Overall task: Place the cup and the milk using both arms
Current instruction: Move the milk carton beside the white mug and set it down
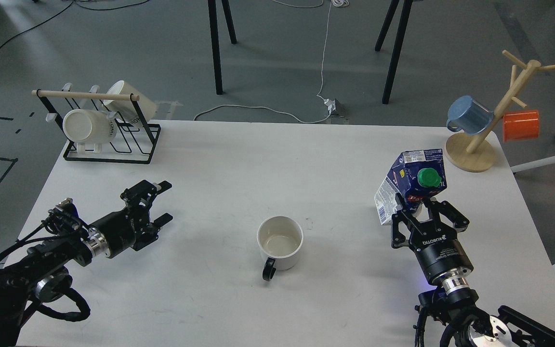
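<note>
A white cup [280, 241] with a black handle stands upright in the middle of the white table [277, 159], handle towards me. My right gripper [424, 212] is shut on a blue milk carton [411, 185] with a green cap and holds it upright above the table, right of the cup. My left gripper [163, 202] is open and empty, low over the table to the left of the cup.
A black wire rack [109, 130] with two white mugs stands at the back left. A wooden mug tree [480, 140] with a blue mug [470, 114] and an orange mug [521, 125] stands at the back right corner.
</note>
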Tool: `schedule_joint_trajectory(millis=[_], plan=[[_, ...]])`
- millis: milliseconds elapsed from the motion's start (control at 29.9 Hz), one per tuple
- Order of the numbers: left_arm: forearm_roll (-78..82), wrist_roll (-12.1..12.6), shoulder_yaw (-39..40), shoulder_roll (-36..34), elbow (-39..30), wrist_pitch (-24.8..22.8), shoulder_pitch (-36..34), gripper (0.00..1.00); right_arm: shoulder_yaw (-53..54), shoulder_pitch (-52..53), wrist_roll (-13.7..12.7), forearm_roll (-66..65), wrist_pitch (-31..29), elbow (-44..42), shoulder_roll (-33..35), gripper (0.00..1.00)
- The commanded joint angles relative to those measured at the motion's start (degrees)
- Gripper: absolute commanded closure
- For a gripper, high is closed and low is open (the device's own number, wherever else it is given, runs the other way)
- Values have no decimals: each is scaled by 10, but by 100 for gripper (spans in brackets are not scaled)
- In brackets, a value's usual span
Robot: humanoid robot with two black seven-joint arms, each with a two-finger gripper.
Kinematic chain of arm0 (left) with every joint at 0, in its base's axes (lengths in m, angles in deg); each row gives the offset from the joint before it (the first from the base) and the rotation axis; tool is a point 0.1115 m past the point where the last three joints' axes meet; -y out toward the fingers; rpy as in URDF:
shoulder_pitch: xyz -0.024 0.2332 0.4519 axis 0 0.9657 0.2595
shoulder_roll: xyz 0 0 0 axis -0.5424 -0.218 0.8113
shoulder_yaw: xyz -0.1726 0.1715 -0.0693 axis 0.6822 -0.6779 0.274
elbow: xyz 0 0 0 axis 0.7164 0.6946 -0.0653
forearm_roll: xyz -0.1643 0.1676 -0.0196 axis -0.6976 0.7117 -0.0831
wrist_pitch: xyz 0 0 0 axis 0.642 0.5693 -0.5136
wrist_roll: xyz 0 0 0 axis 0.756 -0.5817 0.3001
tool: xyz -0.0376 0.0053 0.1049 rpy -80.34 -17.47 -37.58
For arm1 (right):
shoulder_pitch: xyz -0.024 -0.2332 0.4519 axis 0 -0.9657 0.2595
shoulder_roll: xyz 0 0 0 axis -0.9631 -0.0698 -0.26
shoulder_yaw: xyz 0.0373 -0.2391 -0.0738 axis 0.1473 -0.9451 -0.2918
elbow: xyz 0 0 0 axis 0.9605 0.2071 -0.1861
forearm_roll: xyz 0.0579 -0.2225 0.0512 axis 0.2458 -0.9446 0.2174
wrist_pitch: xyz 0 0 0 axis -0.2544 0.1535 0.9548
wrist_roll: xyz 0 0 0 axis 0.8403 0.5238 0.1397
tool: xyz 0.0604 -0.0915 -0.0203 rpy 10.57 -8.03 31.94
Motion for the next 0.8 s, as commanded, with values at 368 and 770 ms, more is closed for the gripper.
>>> schedule_joint_trajectory(millis=[368,770], plan=[[0,0,0,-3,0,0,0,1,-74,-8,0,-75,0,1,-50,54],[-1,0,0,-2,0,0,0,1,-92,-6,-1,-92,0,-47,-88,51]])
